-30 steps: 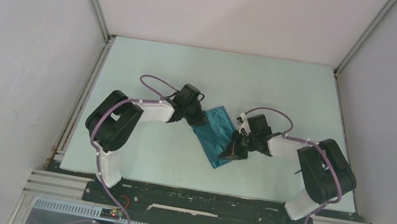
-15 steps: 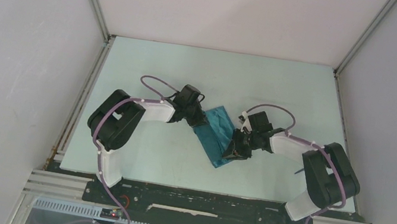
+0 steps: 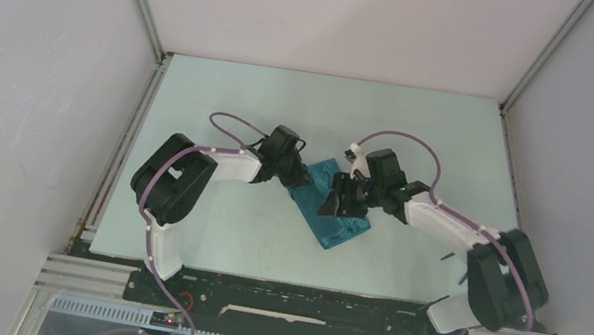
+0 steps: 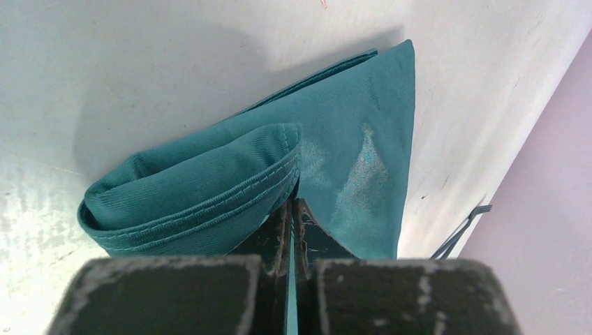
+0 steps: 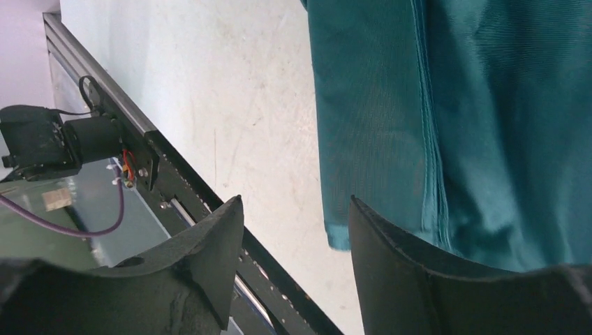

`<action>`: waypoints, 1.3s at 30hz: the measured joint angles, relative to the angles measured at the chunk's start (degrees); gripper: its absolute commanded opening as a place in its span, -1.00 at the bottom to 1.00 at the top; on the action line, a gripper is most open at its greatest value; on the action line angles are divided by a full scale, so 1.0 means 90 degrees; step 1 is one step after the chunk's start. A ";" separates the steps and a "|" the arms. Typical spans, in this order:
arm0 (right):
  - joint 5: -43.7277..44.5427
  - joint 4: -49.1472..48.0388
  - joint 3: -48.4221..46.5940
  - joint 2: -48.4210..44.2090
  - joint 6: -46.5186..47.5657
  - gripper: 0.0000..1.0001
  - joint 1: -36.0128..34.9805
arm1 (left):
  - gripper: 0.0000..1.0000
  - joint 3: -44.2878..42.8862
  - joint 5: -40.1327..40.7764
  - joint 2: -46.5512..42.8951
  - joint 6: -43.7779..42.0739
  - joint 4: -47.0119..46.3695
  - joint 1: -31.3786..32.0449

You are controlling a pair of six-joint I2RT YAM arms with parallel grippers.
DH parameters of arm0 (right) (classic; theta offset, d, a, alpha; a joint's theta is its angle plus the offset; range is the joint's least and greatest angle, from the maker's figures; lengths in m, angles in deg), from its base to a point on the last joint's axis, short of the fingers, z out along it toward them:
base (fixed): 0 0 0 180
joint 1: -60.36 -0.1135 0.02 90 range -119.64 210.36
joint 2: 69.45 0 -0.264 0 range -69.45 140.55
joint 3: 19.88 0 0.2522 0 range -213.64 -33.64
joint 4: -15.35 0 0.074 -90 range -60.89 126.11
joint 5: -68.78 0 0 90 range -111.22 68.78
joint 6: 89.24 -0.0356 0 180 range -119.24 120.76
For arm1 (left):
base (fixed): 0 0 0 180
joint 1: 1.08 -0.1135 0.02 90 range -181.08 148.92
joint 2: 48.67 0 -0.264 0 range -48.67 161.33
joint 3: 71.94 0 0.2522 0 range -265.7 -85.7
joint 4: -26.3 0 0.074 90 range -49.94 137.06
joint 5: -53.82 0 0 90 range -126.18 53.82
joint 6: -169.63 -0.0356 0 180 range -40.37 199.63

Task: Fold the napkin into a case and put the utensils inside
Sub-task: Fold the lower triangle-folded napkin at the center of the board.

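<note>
Teal satin lies folded near the middle of the pale table [image 3: 240,105]: the napkin [image 3: 339,228] is doubled into a flat oblong of several layers, set at a slant with one end toward the arm bases and the other toward the back wall.

At the napkin's left edge sits the left gripper [image 3: 299,177]. In the left wrist view its fingers [image 4: 279,234] are pressed together, with only a thin sliver of teal between them, so the left gripper [image 4: 291,206] is pinched on a layer of the napkin [image 4: 349,153]. Just beyond the fingertips a hemmed, rounded fold bulges up to the left, and a flat pointed flap runs away from the camera.

Above the napkin's middle hangs the right gripper [image 3: 331,204]. From the right wrist camera its two dark fingers [image 5: 209,251] stand well apart with bare table showing between them, and the right gripper [image 5: 293,206] grips nothing. The napkin [image 5: 489,105] lies beside and behind one finger, its stacked hems running in a straight line and one corner ending close to the gap.

Well to the right of the napkin, close to the right arm, the utensils [image 3: 445,256] show only as a thin dark sliver on the table; in the left wrist view the utensils [image 4: 461,227] lie past the flap, by the wall.
</note>
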 measured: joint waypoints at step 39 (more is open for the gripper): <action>-0.0658 -0.2958 0.1294 0.1545 -0.2035 -0.43 -0.0126 | -1.00 0.1700 -0.1940 -0.1392 -0.0058 -0.2657 -0.1171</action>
